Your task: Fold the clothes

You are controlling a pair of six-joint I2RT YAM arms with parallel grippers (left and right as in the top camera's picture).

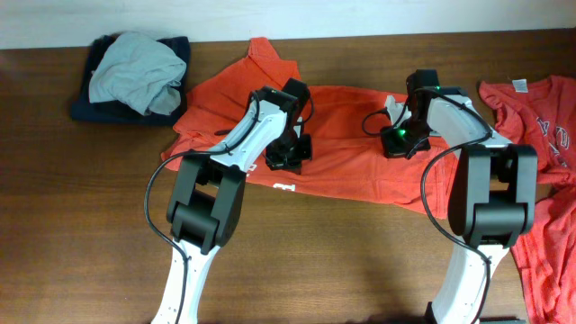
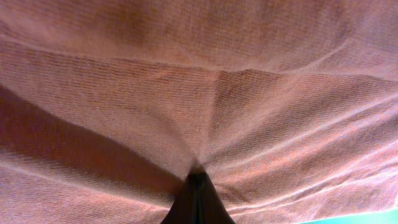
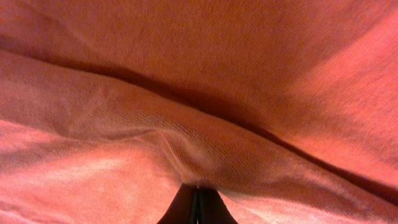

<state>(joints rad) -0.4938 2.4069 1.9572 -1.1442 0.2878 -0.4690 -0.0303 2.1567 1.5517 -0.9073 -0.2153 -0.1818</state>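
Observation:
An orange-red T-shirt (image 1: 346,135) lies spread across the middle of the table, with a bit of white print near its front edge. My left gripper (image 1: 286,160) is shut on a pinch of its fabric at the shirt's left part; cloth fills the left wrist view (image 2: 205,99) and gathers at the closed fingertips (image 2: 197,180). My right gripper (image 1: 399,144) is shut on the shirt's right part; the right wrist view shows a fold of cloth (image 3: 186,130) running into the closed fingertips (image 3: 196,190). A second orange-red T-shirt (image 1: 549,135) with white lettering lies at the right edge.
A pile of dark blue and grey-green clothes (image 1: 135,76) sits at the back left. More orange-red cloth (image 1: 549,261) lies at the front right. Bare brown wooden table (image 1: 81,225) shows at the front left. A white wall edge runs along the back.

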